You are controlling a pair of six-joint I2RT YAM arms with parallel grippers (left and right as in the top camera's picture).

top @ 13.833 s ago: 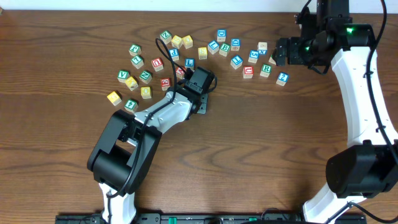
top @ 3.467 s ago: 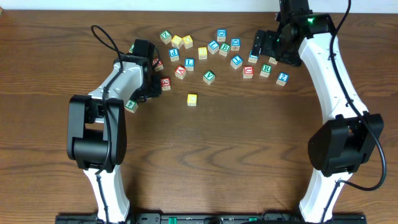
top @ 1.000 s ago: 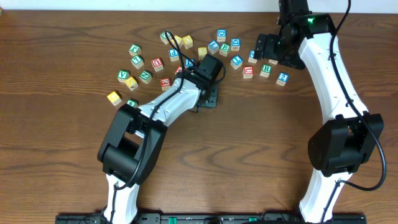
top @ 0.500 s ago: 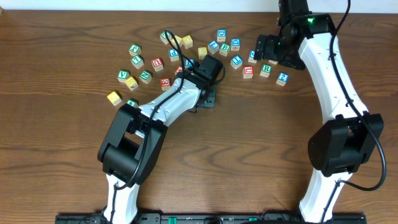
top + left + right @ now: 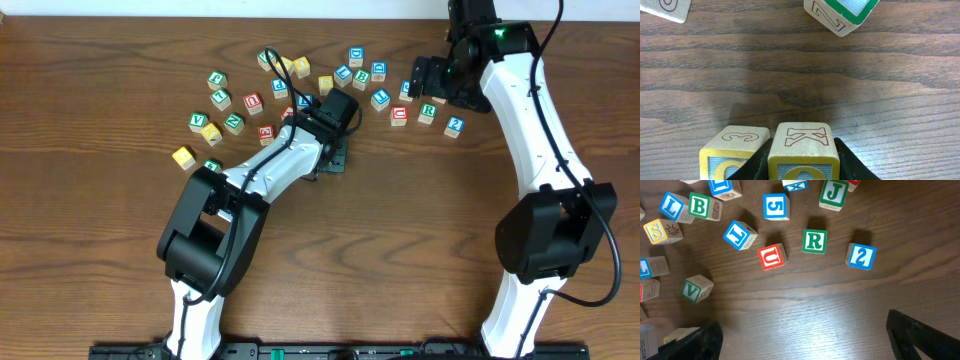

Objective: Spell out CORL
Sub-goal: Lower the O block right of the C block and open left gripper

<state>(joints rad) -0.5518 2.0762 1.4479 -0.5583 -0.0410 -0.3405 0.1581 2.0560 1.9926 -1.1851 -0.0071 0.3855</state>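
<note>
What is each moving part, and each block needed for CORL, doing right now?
Left end effector: shut on yellow-topped wooden cube with K on its side.
Yellow-topped wooden cube with 3 on its side: free, close beside the held cube.
Right end effector: open, empty, above the wooden table.
White wooden cube with green R: on the table, untouched.
White wooden cube with blue L: on the table, untouched.

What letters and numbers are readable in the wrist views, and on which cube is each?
"K": side of K cube in left gripper.
"3": side of neighbouring 3 cube.
"R", green: R cube.
"U", red: U cube.
"2", blue: 2 cube.
"5", blue: 5 cube.
"J", green: J cube.
"B", green: B cube.
"L", blue: L cube.
"S", yellow: S cube.
"V", green: V cube.
Other cubes: cut off or unclear.
</note>
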